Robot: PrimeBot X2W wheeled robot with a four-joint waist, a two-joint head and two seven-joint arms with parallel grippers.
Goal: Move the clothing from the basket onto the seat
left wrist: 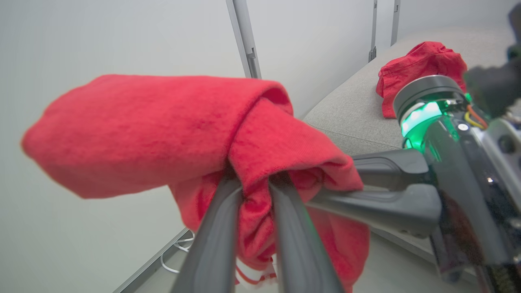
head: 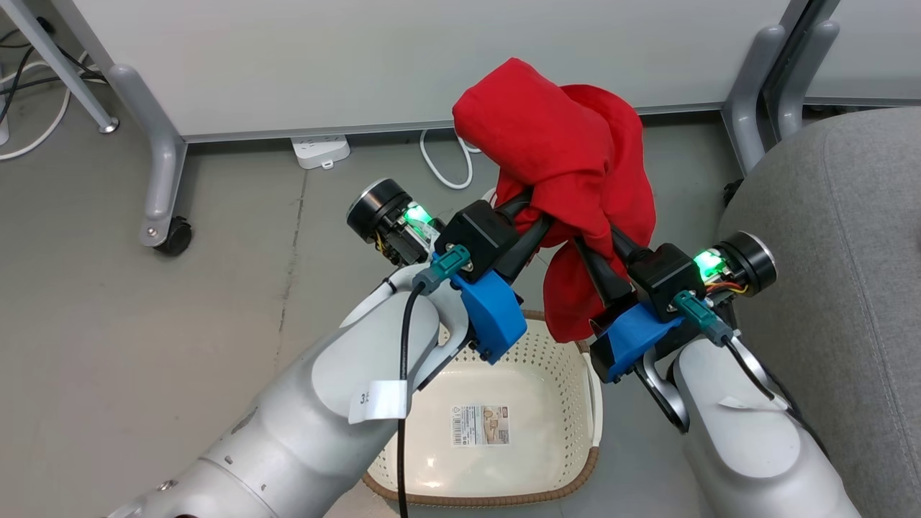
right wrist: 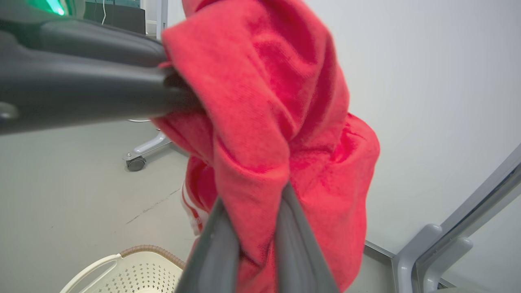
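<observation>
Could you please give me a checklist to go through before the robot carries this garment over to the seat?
1. Grip of the left gripper: ok, shut on a fold of the held garment.
2. Grip of the right gripper: ok, shut on the same garment.
3. Hanging end clear of the basket rim: cannot tell; it overlaps the rim in the head view.
4. Basket otherwise emptied: ok, its visible base is bare around the label, though the left forearm hides part.
5. Landing room on the seat: ok, bare cushion beside the second garment.
</observation>
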